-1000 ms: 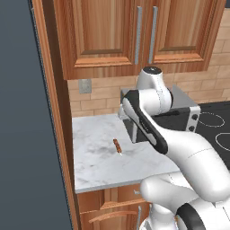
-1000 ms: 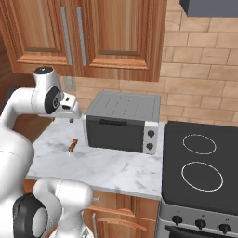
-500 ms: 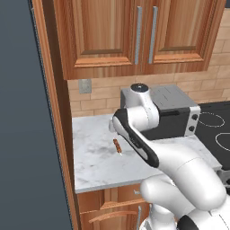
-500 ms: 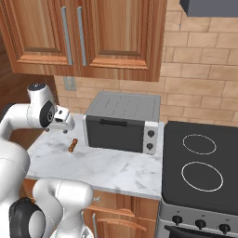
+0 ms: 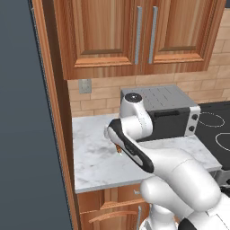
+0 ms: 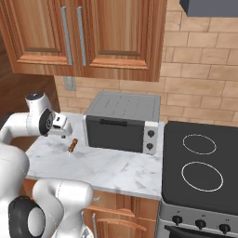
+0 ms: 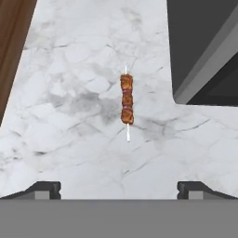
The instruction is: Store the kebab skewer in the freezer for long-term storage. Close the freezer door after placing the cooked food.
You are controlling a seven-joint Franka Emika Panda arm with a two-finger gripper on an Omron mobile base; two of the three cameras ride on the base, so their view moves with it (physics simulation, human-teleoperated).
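In the hand view, the pincer (image 7: 119,188) stood at the bottom edge with its two dark fingertips (image 7: 44,188) set wide apart and nothing between them. Just above the middle of that frame the kebab skewer (image 7: 127,99) lay flat on the white marble tabletop (image 7: 69,116), its stick running up and down the picture, with bare stick ends showing past the reddish-brown chunks. It lay well clear of both fingertips. At the upper right of the hand view, the dark corner of the toaster oven (image 7: 204,51) sat near the skewer without touching it, and a strip of brown wood panel (image 7: 11,42) ran down the upper left edge.

In the right base view the pincer (image 6: 62,128) hung at the left of the frame, over the tabletop (image 6: 107,169), with the kebab skewer (image 6: 72,146) just below and to its right, beside the front left corner of the toaster oven (image 6: 122,125). A black stovetop (image 6: 200,167) filled the right side, and wooden cabinets (image 6: 83,37) hung across the top.

In the left base view the white arm (image 5: 134,130) bent over the middle of the tabletop (image 5: 94,157), and only a small tip of the kebab skewer (image 5: 118,149) showed beside it. The slate-grey freezer door (image 5: 27,126) took up the left of that frame.
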